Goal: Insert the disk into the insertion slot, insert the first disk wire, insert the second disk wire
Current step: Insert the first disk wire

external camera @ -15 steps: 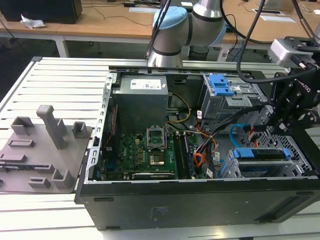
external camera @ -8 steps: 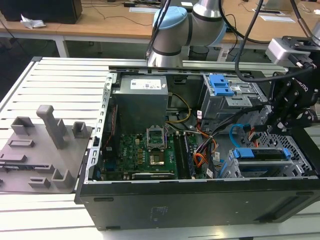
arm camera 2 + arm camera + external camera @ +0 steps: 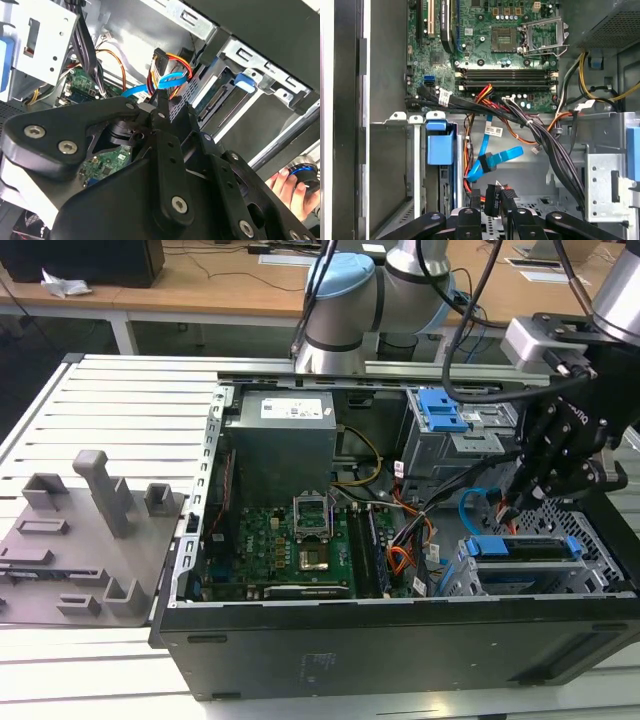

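The disk (image 3: 525,548), in its blue carrier, lies inside the insertion slot (image 3: 462,582), the perforated grey cage at the case's front on the exterior view's right. Its blue tab (image 3: 440,145) also faces the first wrist view. My gripper (image 3: 520,502) hangs just behind the cage. In the first wrist view the gripper (image 3: 492,200) is part open around the black plug (image 3: 491,196) of the first disk wire, an orange-yellow-red bundle (image 3: 172,62). The second disk wire (image 3: 492,160), a thin light blue loop, hangs loose just past the plug and also appears as a blue cable (image 3: 162,82) (image 3: 474,504).
A taller grey bay with a blue latch (image 3: 440,412) stands behind the gripper. Thick black cables (image 3: 555,150) run beside the blue loop. The motherboard (image 3: 290,545) fills the case's middle. A person's hand (image 3: 287,187) is outside the case. Grey fixtures (image 3: 95,530) sit on the table.
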